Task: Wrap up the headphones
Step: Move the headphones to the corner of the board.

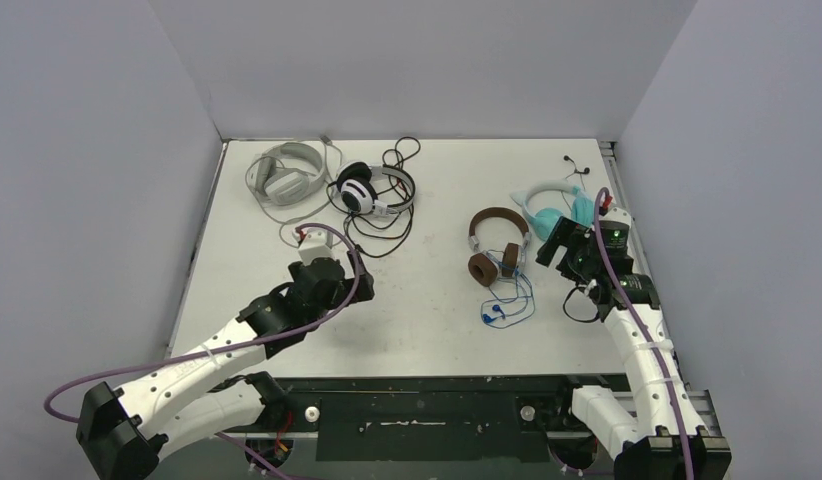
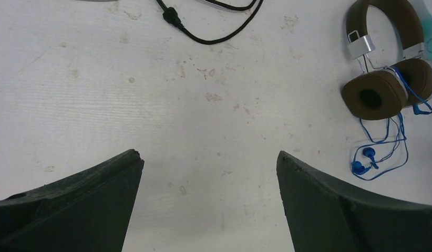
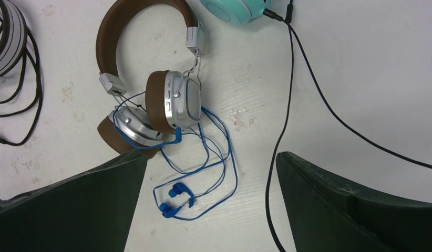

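Note:
Brown headphones (image 1: 495,245) lie right of the table's middle, their blue cable (image 1: 507,308) spilling loosely toward me. My right gripper (image 1: 555,248) hovers open just right of them; in the right wrist view the brown headphones (image 3: 151,100) and blue cable (image 3: 174,202) sit between and ahead of the right gripper (image 3: 211,157). Light teal headphones (image 1: 557,210) lie behind it. Black-and-white headphones (image 1: 362,188) with a tangled black cable (image 1: 382,235) and pale grey headphones (image 1: 287,175) rest at the back left. My left gripper (image 1: 327,285) is open over bare table (image 2: 208,105), holding nothing.
White walls close in the table on the left, back and right. A thin black cable (image 3: 287,105) runs from the teal headphones (image 3: 232,10) past my right finger. The black cable's loop (image 2: 214,37) lies ahead of my left gripper (image 2: 208,157); the brown headphones (image 2: 382,89) are off to its right.

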Action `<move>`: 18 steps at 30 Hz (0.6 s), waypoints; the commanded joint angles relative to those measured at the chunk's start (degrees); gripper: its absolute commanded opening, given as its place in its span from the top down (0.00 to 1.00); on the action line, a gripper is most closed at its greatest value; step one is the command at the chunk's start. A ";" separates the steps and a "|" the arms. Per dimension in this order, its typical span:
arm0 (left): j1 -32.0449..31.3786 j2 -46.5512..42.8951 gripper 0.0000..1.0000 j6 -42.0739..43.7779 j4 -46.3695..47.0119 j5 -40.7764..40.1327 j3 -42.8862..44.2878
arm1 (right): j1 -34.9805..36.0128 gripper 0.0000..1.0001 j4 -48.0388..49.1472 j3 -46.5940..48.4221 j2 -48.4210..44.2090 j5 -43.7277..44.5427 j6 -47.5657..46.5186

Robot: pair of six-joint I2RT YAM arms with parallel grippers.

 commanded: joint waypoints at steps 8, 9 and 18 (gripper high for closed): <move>0.13 0.44 0.03 7.30 13.27 10.79 -2.46 | 0.18 0.00 -0.42 -3.92 -1.77 -7.56 6.88; 0.10 0.43 0.04 8.90 15.51 13.98 -3.04 | 0.18 0.00 0.10 -4.28 -1.90 -8.22 6.97; 0.01 1.73 0.09 10.60 21.39 19.53 -3.70 | 12.66 0.11 11.45 1.66 -0.45 -16.11 3.42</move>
